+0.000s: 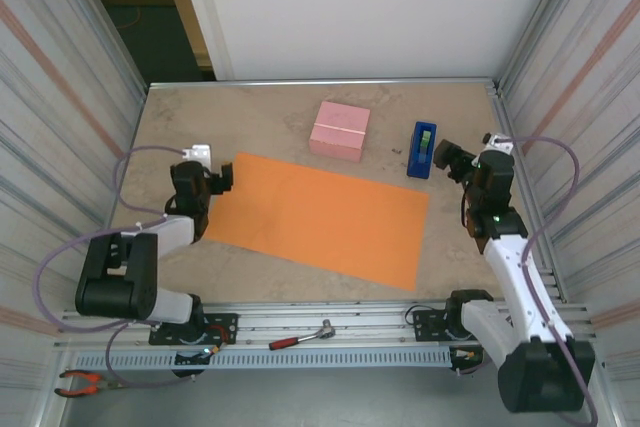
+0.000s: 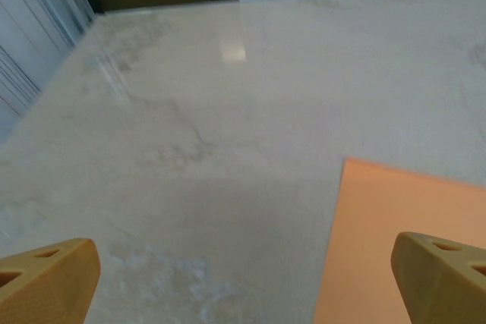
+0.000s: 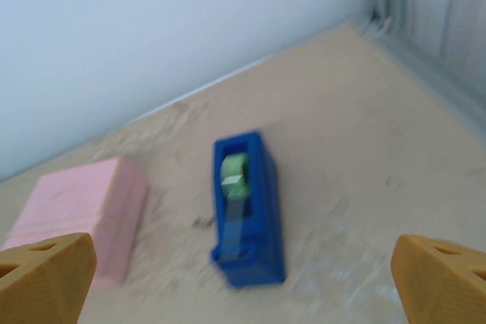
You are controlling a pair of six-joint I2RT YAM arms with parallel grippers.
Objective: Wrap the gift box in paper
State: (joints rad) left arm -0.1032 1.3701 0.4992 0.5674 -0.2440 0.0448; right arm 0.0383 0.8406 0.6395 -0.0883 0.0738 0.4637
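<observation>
The left arm [image 1: 170, 232] and right arm [image 1: 520, 267] are built of black joints and white shells, wired with pale purple cables [image 1: 140, 150] and tipped with ochre fingertips [image 2: 45, 278].

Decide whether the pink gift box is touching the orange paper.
Apart. In the top external view, a strip of bare table separates the gift box from the far edge of the paper.

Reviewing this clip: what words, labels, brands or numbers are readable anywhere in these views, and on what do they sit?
None can be read.
The gift box, paper and tape dispenser show plain surfaces with no print.
The dispenser is blurred in the right wrist view, so any small marking on it cannot be told.
</observation>
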